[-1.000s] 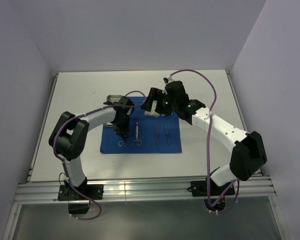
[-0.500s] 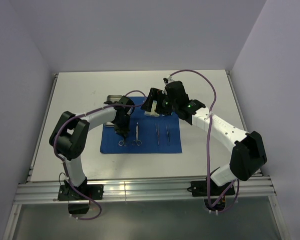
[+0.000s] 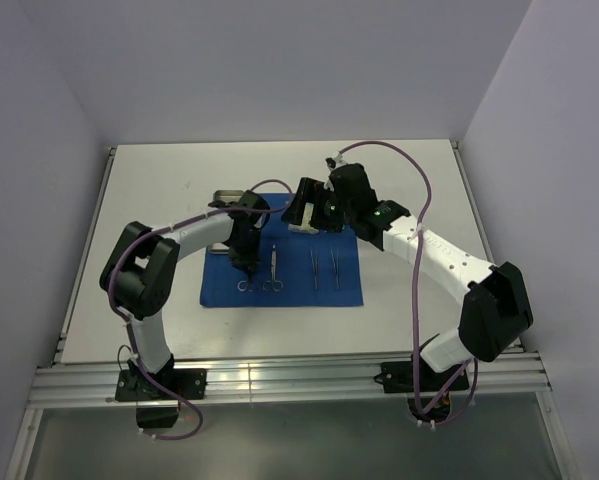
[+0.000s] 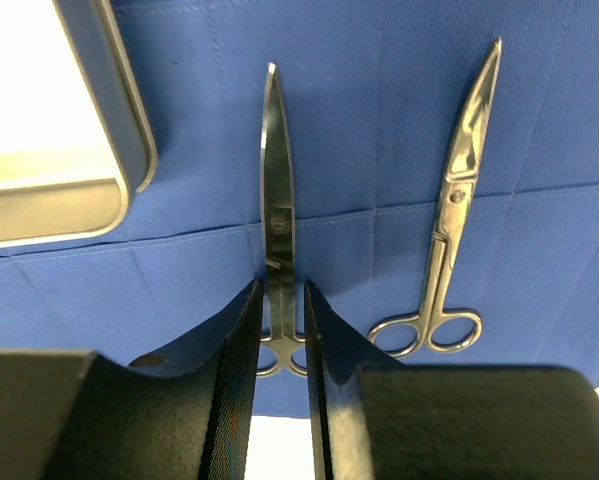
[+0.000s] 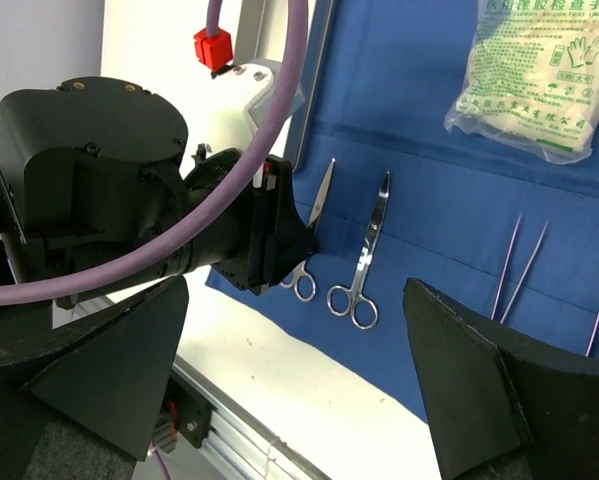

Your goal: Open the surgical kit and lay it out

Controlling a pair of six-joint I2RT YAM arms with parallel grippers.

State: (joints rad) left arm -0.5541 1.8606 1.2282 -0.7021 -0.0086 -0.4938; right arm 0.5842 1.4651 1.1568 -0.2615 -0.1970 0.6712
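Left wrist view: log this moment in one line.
left gripper: astride scissors, grip unclear | second scissors: on blue cloth | right gripper: open, empty

On the cloth wrap [image 3: 299,296], one pair of scissors [image 4: 277,150] is laid just left of a second pair of scissors [image 4: 457,200], with the rings towards the arms. Tweezers [image 3: 314,268] and more tweezers [image 3: 334,267] are set parallel to their right. The steel tray [image 4: 114,100] is placed behind and left of the scissors, apparently overlapping the wrap's far-left corner. A packet [image 5: 534,85] is laid behind the tweezers.
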